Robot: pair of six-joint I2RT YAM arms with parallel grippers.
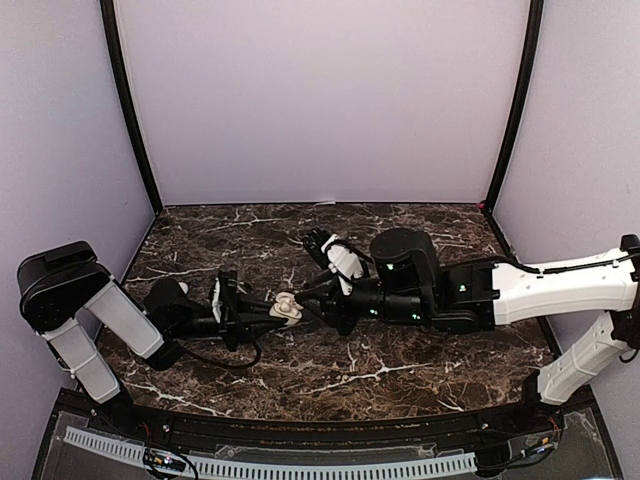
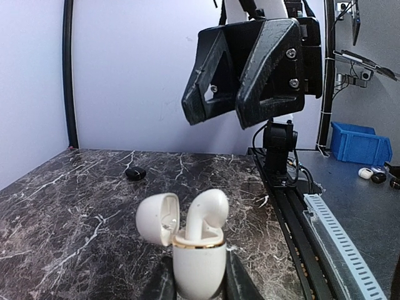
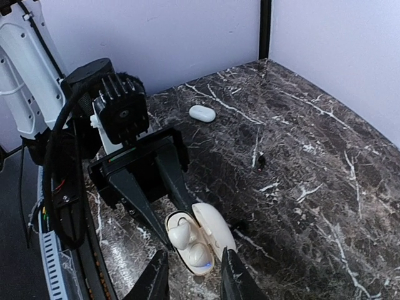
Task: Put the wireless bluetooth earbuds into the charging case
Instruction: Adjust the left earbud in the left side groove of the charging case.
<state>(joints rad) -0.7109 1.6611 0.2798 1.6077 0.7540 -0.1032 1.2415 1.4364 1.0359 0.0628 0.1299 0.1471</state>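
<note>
Nearest the left wrist camera, the left gripper (image 2: 199,282) is closed on the lower body of the charging case (image 2: 199,259). With 1 finger on each side, it holds the case upright over the marble table (image 2: 62,212), lid swung open. 1 earbud (image 2: 209,211) stands in a socket with its rounded head proud of the gold rim, so I judge it not fully seated. In the right wrist view a 2nd white shape sits lower in the case; whether it is a seated bud or a bare socket I cannot tell.

The right gripper (image 2: 220,117) hangs just above the case and slightly to its right. Its fingers are partly apart with nothing between them, and they do not touch the bud.

Such a bud should be very light, hard and glossy, so it may flick away under a tight pinch. The head is the place to take or press it, gently, with the stem pointing down. The smooth case could twist if pushed off-centre.

A small white oval (image 3: 202,113) lies well to the left, beside the left arm; it is too small to name.
</note>
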